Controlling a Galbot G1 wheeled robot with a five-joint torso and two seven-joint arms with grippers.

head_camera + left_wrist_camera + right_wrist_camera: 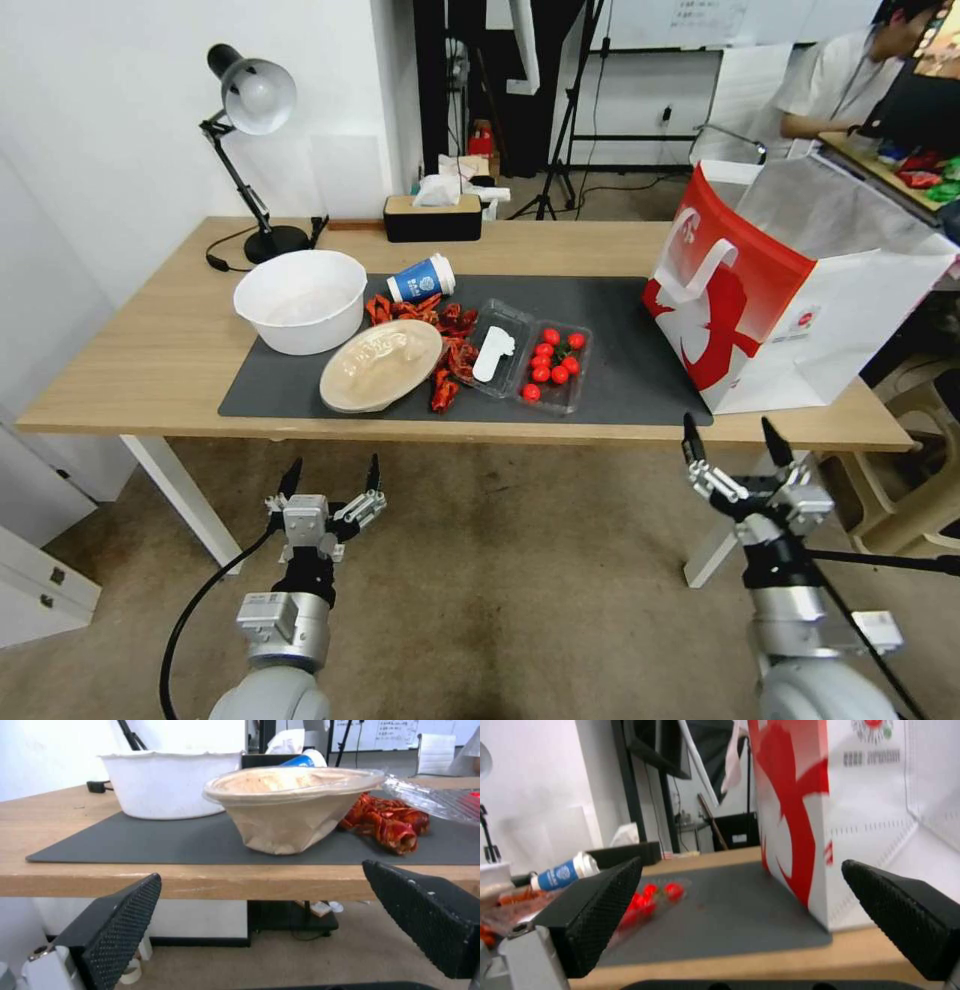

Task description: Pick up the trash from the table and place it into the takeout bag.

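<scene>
On the table [150, 370] lies a dark grey mat [620, 340] with the trash: a blue-and-white paper cup [422, 279] on its side, red shell scraps [452, 345], a tilted tan lidded bowl [381, 365] [285, 810] and a clear clamshell [530, 360] holding red tomatoes. The red-and-white takeout bag [790, 290] [800, 813] stands open at the mat's right end. My left gripper [334, 470] [262, 877] hovers open in front of the table's front edge, facing the tan bowl. My right gripper [728, 430] [741, 864] is open before the bag's near corner.
A white bowl [300, 300] sits at the mat's left end. A desk lamp [250, 120] and a tissue box [432, 215] stand along the far edge. White table legs [185, 500] flank the floor where my arms are. A stool [920, 470] stands right.
</scene>
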